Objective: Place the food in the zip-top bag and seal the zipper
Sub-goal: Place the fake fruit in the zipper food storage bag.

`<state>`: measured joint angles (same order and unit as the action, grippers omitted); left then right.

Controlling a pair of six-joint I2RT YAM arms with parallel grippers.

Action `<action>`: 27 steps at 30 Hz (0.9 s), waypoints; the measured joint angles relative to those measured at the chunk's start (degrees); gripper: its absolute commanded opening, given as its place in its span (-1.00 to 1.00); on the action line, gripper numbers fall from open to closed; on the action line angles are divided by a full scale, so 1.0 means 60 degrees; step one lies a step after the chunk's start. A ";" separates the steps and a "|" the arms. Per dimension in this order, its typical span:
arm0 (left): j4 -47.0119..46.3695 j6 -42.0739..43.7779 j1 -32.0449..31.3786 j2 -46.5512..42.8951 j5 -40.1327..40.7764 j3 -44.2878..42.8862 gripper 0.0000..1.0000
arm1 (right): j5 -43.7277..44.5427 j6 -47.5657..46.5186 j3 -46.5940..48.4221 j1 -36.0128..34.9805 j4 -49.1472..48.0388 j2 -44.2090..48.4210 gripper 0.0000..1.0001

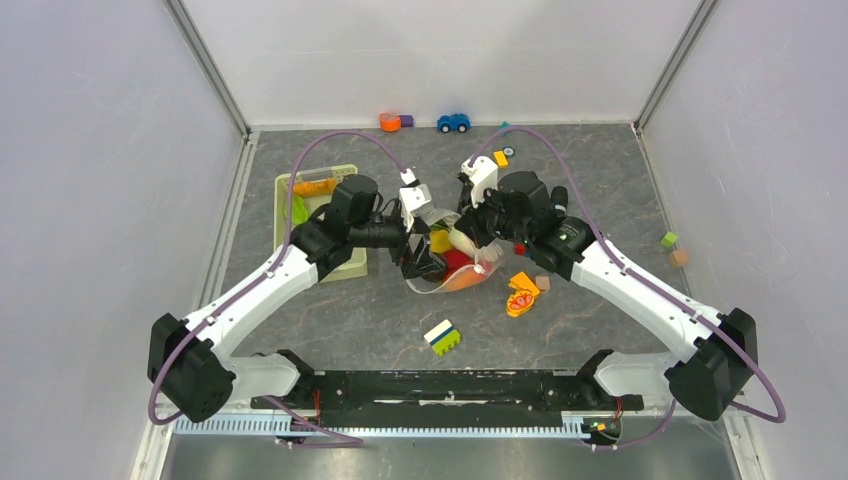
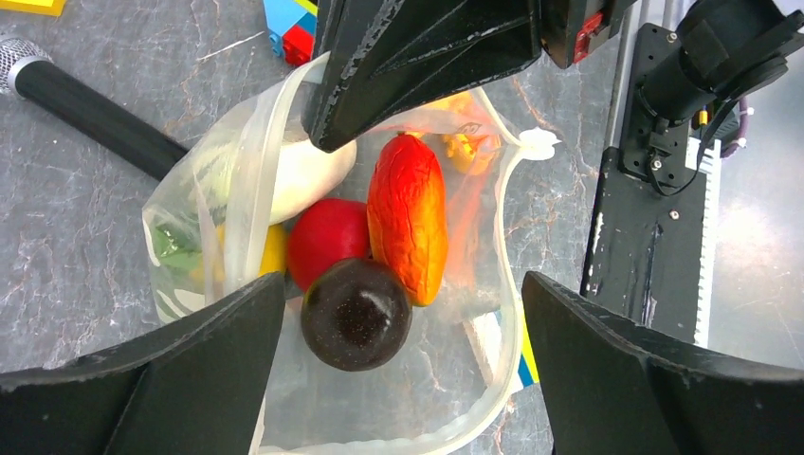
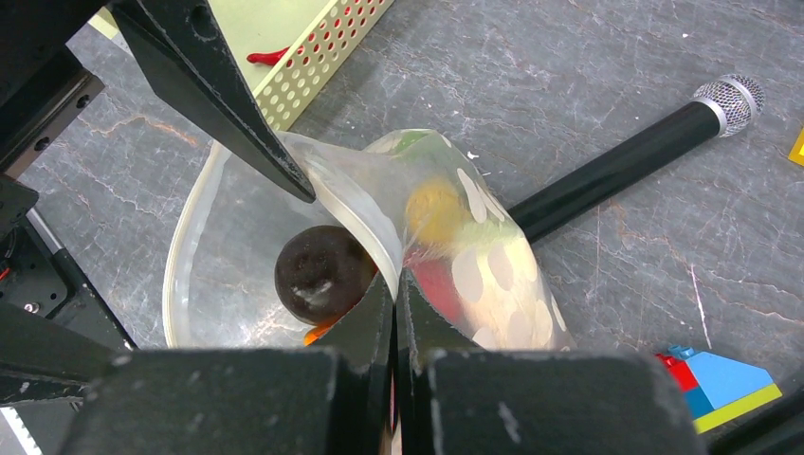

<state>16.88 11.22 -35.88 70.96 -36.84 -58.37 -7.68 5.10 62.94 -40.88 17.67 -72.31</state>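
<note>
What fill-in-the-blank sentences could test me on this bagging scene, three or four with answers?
The right gripper pinches the rim of the zip-top bag with jaws ____.
The left gripper hangs over the bag's mouth with jaws ____.
The dark purple piece lies ____ the bag.
The black rod with a mesh head is a ____.
Missing words: shut; open; inside; microphone.

A: From where does the top camera look?
B: From high above the near edge. It faces down and forward, far enough to take in the whole table.
A: And the wrist cameras?
B: Both hang very near above the zip-top bag, facing down into its mouth from different sides.
A: What do they share?
B: The bag, the dark purple piece inside and the black microphone.
</note>
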 measured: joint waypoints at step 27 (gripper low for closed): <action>-0.2914 -0.3530 0.2535 -0.0616 0.6965 0.1056 0.99 | 0.0000 -0.0004 0.0000 0.0000 -0.0004 0.0026 -1.00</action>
<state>-0.60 -9.96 -20.67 67.26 4.95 -52.03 -7.68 5.08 62.94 -40.88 17.65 -72.16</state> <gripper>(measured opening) 0.994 0.010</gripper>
